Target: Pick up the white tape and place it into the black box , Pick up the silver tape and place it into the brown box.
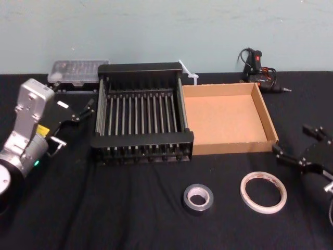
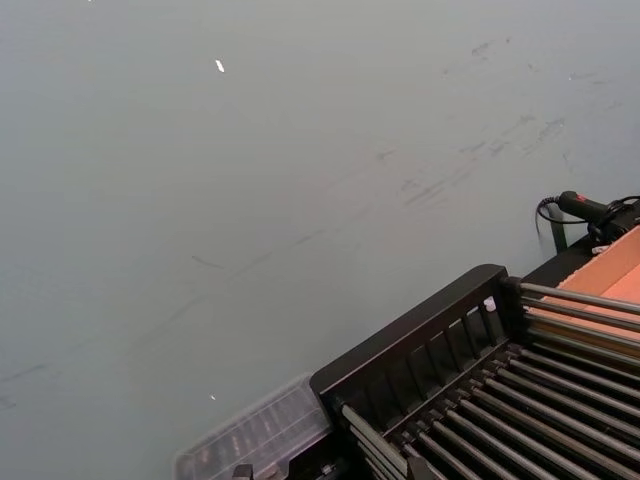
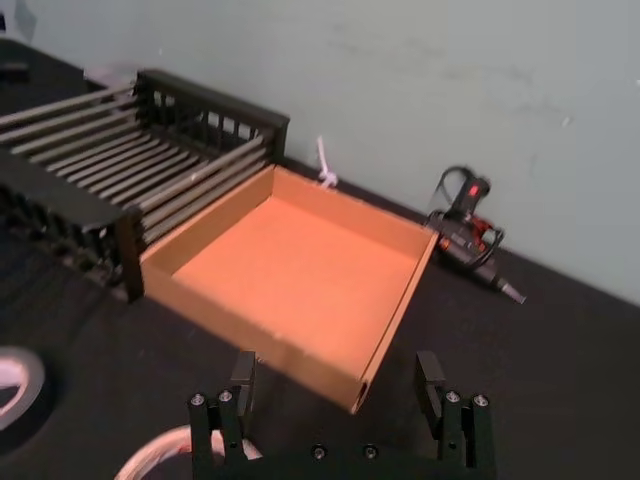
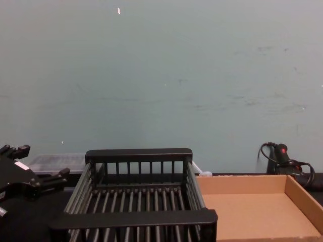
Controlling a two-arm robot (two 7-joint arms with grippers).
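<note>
White tape [image 1: 263, 192]: lay flat on the black tablecloth [image 1: 130, 219] at the near right, apart from the front wall of the brown box [image 1: 237, 147] and nearer the robot than it. Showed red-orange print on the inner core. Sat beside the silver tape [image 1: 198, 198], to that roll's right, with a gap between them; neither touched any box or gripper.

Silver tape: also lay flat, hole up, in front of the seam where the black box [image 1: 140, 139] met the brown box. Stood side by side, those two (walls touching or very nearly so), the slatted crate on the left, the cardboard tray on the right.

Right gripper [image 1: 294, 141]: hovered just right of the white tape, beside the tray's near right corner, fingers spread wide and holding nothing; seen the same way from the right wrist camera [image 3: 340, 375].

Left gripper [image 1: 86, 110]: hung beside the crate's left wall, fingers parted, nothing between them.

Behind, along the wall: a clear plastic case [image 1: 78, 71] and a corded hand tool [image 1: 260, 73].
</note>
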